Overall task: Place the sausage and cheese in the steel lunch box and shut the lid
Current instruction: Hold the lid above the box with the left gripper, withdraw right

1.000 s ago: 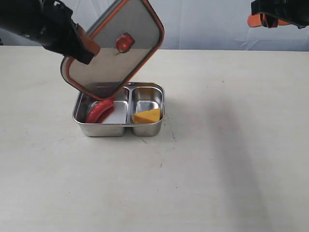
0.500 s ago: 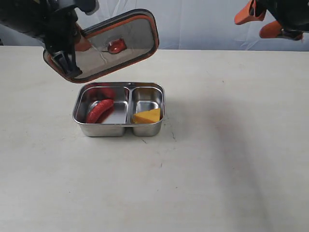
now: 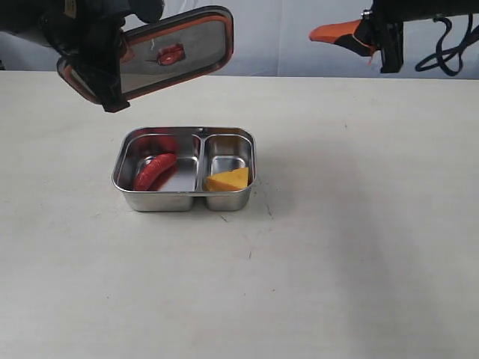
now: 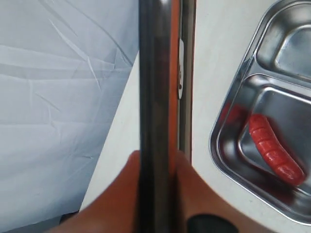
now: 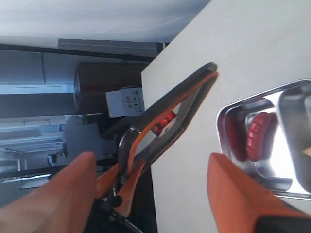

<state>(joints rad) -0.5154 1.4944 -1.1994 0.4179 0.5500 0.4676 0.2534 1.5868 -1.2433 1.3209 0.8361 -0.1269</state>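
Note:
The steel lunch box [image 3: 184, 202] sits open on the table. The red sausage [image 3: 155, 170] lies in its left compartment and the yellow cheese [image 3: 227, 180] in the right one. My left gripper [image 3: 101, 63] is shut on an end of the dark lid [image 3: 168, 54], which hangs tilted above and behind the box; it shows edge-on as the lid [image 4: 155, 87], with the sausage [image 4: 273, 153] beside it. My right gripper [image 3: 346, 34] is open and empty at the back right. From there I see the lid [image 5: 167, 114] and the sausage [image 5: 256, 136].
The table [image 3: 337, 224] is pale and bare around the box. A light cloth backdrop [image 3: 284, 30] hangs behind its far edge. Beyond the table's left edge, the right wrist view shows shelving and a white box [image 5: 124, 103].
The lid has been lifted up and back to the left, flattening out and uncovering the box. My right gripper has swung left along the back edge, still open.

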